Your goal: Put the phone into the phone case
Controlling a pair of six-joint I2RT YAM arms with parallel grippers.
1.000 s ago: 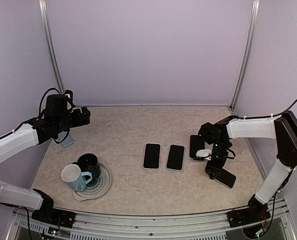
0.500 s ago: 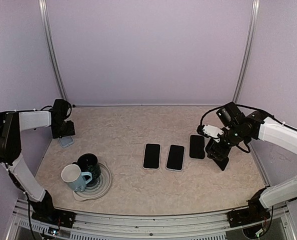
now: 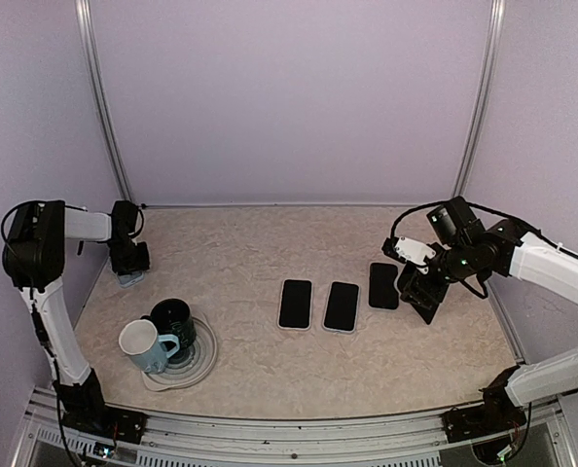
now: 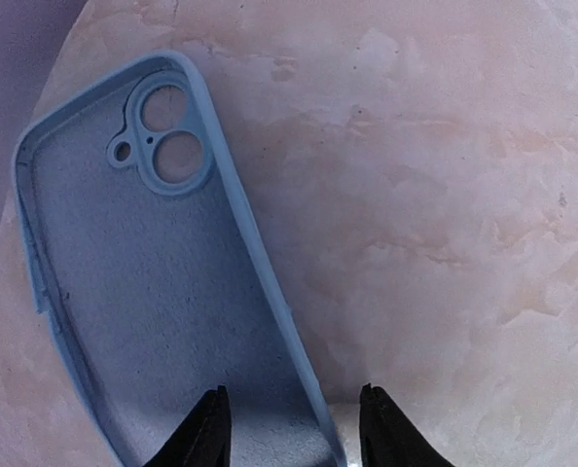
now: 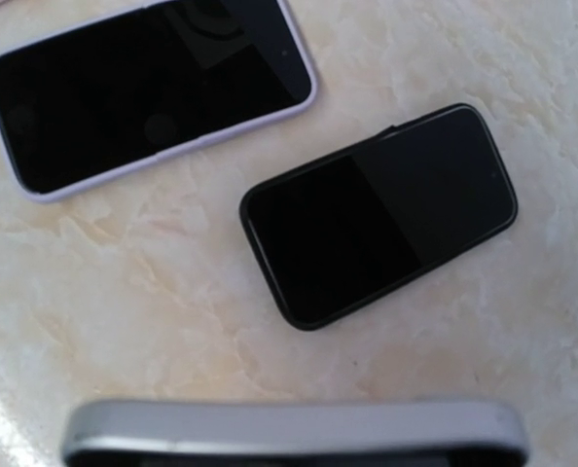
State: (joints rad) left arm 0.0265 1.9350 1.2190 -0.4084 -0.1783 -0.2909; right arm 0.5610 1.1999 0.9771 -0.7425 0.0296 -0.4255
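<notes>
A light blue phone case (image 4: 143, 321) lies open side up at the table's far left edge (image 3: 128, 280). My left gripper (image 4: 291, 391) hangs right above it (image 3: 130, 263), still open: its jaws straddle the case's right rim with a gap on each side. On the right, my right gripper (image 3: 420, 290) is shut on a phone with a silver edge (image 5: 294, 428), which it holds well above the table. That phone spans the bottom of the right wrist view and hides the fingers there.
A black phone (image 3: 382, 285) (image 5: 381, 214) lies just left of my right gripper. Two phones in pale cases (image 3: 341, 306) (image 3: 295, 304) lie at mid table. A light blue mug (image 3: 141, 344) and a dark mug (image 3: 177, 321) stand on a round grey plate (image 3: 203, 365) at the near left.
My left arm has swung out and down onto the case, and its jaws have narrowed. My right gripper has carried the phone from the near right up beside the black phone.
</notes>
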